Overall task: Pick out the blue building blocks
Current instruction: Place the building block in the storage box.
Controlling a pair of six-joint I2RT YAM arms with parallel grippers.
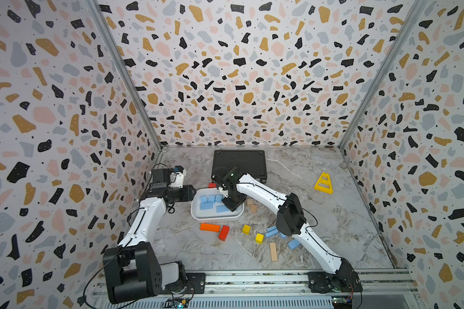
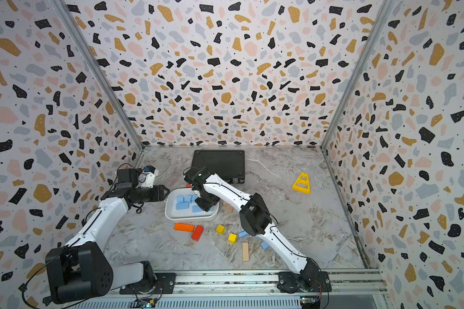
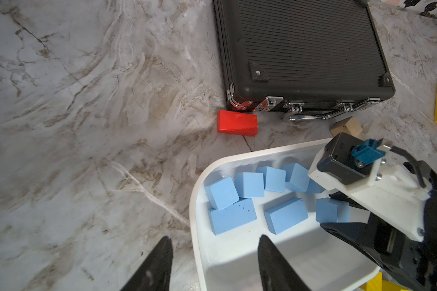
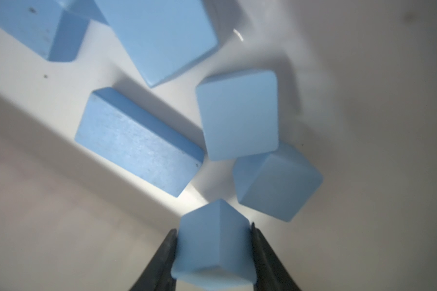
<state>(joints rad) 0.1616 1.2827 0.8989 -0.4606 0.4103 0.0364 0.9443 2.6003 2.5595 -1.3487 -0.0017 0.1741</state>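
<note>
Several blue building blocks (image 1: 206, 205) (image 2: 182, 205) (image 3: 232, 216) lie in a white tray (image 1: 214, 218) (image 2: 188, 217) (image 3: 194, 201) at the table's middle. My right gripper (image 1: 233, 204) (image 4: 213, 228) hangs over the tray's right part, shut on a blue cube (image 4: 212, 247) just above the other blocks (image 4: 136, 143). My left gripper (image 1: 192, 193) (image 3: 215, 238) is open at the tray's left rim, one finger outside and one over the tray, holding nothing. More blue blocks (image 1: 271, 232) (image 1: 294, 244) lie on the table, partly hidden under the right arm.
A black case (image 1: 239, 163) stands behind the tray, a red block (image 3: 237, 123) by its corner. In front lie an orange block (image 1: 210, 227), a red block (image 1: 223, 232), two yellow cubes (image 1: 246, 229), a tan plank (image 1: 273, 251). Tan cubes (image 1: 252, 206) and a yellow triangle (image 1: 323, 183) sit to the right.
</note>
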